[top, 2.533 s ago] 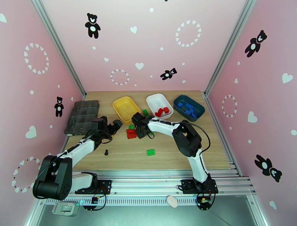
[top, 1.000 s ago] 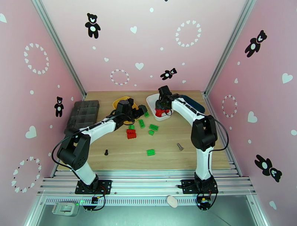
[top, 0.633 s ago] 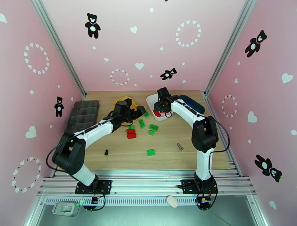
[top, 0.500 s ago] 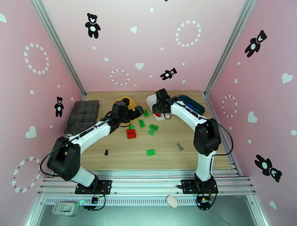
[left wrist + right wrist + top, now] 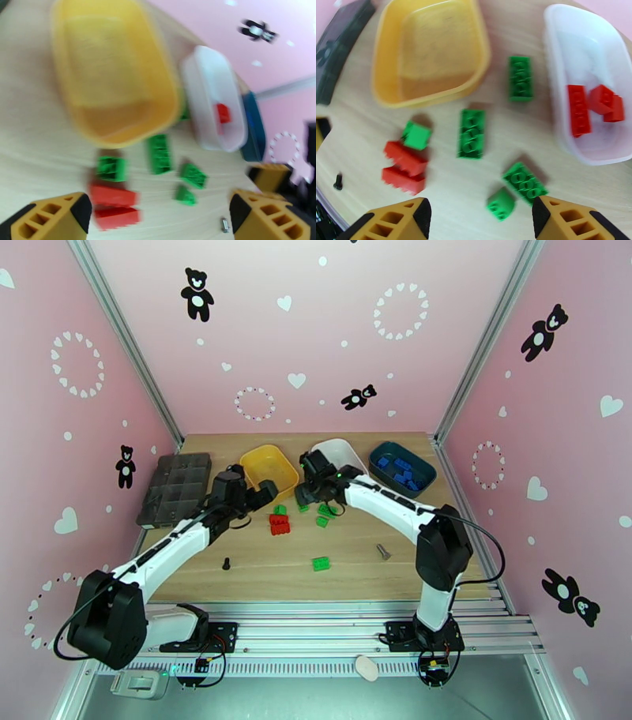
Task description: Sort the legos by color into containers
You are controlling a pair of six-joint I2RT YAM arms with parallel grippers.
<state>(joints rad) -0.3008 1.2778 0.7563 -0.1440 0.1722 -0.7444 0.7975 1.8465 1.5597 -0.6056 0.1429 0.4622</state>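
— Left gripper (image 5: pixel 261 494)?
— Spread wide, nothing held. Left of centre in the overhead view, just below the yellow tub (image 5: pixel 268 465). In the left wrist view, the left gripper (image 5: pixel 158 205) with its fingers at the two bottom corners and loose bricks between.
— Right gripper (image 5: pixel 304 494)?
— Parted as well, nothing pinched. Centre of the overhead view, at the lower left corner of the white tub (image 5: pixel 344 451). In the right wrist view, the right gripper (image 5: pixel 478 213) with its fingers at bottom left and bottom right, above loose green bricks.
— Red legos (image 5: pixel 592 106)?
— Three in the white tub, right side of the right wrist view. A red pair (image 5: pixel 403 167) side by side on the table (image 5: pixel 355 556), lower left of that view.
— Blue legos (image 5: pixel 399 471)?
— Heaped in the dark teal tub (image 5: pixel 430 471), upper right of the table in the overhead view.
— Green legos (image 5: pixel 471 133)?
— Loose on the wood. One between the yellow and white tubs, one long brick mid-frame, two at bottom centre, a small one just beside the red pair. A lone green brick (image 5: pixel 321 563) well apart, lower in the overhead view.
— Other items?
— Dark grey organizer tray (image 5: pixel 174 486) at the table's left edge. Two screws (image 5: pixel 226 562), one lower left, one lower right of the bricks.
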